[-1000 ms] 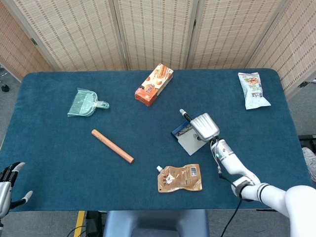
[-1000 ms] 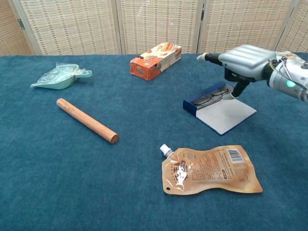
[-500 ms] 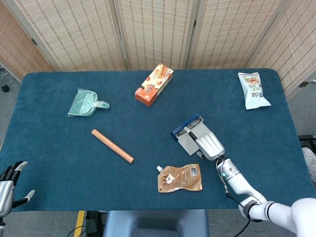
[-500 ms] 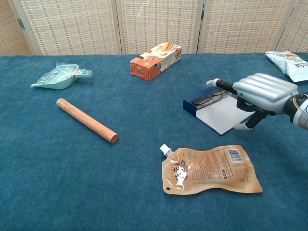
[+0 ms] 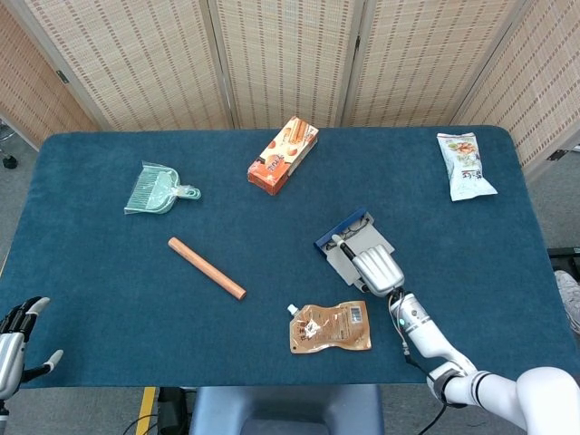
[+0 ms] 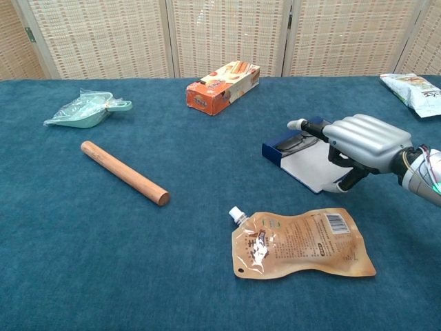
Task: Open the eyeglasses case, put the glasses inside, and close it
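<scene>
Lowered empty, fingers loosely curled, right hand [image 6: 362, 143] at open eyeglasses case [image 6: 313, 162], right of centre, glasses [image 6: 298, 143] already inside; next, probably folding lid shut.

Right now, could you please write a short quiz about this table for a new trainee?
1. True or false: the eyeglasses case lies open with the glasses inside.
2. Which item lies nearest the right robot hand? A. wooden stick B. brown pouch C. green dustpan
3. Fill in: the orange box lies near the table's ____ edge.

Key: 1 true; 2 B; 3 far.
</scene>
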`<state>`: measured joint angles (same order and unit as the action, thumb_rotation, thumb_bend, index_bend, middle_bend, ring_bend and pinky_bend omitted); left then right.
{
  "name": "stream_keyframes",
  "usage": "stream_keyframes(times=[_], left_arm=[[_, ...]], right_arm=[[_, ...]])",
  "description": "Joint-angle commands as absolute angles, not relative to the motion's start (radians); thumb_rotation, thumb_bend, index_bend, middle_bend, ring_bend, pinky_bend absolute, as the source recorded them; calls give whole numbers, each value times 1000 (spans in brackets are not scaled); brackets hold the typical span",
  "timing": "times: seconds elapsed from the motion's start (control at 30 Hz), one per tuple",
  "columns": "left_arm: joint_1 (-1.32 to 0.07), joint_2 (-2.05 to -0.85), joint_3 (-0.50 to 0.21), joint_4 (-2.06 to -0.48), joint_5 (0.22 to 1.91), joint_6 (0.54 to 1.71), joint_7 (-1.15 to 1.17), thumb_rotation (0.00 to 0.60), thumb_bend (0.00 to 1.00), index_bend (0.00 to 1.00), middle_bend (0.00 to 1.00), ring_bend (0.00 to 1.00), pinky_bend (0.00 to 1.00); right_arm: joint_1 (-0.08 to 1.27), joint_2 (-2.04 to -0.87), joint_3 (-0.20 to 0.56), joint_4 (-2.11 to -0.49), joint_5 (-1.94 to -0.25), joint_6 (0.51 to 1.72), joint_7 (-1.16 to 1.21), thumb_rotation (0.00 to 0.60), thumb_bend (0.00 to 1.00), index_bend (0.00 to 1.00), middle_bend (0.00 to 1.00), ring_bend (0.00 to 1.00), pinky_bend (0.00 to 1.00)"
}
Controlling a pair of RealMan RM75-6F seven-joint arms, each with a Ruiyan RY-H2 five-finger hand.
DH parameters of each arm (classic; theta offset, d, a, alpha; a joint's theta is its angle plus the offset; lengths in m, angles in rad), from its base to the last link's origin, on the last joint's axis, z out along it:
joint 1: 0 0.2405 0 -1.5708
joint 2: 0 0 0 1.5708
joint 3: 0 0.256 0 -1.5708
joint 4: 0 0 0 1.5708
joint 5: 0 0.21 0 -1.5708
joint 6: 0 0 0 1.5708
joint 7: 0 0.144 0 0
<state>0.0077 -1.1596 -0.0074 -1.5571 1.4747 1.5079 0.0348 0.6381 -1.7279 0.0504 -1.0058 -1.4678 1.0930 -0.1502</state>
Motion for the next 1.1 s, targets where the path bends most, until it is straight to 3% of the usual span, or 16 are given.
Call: stream_keyframes(times=[0.03, 1.1], left_arm=[[8, -1160, -7, -1556, 1474, 1508, 34, 600, 240, 164, 156, 160, 289], [14, -1162, -6, -1547, 1471, 1512, 27, 600, 241, 164, 156, 160, 289]], right_arm=[[638, -1733, 53, -996, -1467, 1088, -148, 600, 194, 33, 990, 1000, 1000], [633, -1759, 61, -944, -1480, 1061, -139, 600, 194, 33, 987, 1000, 1000]])
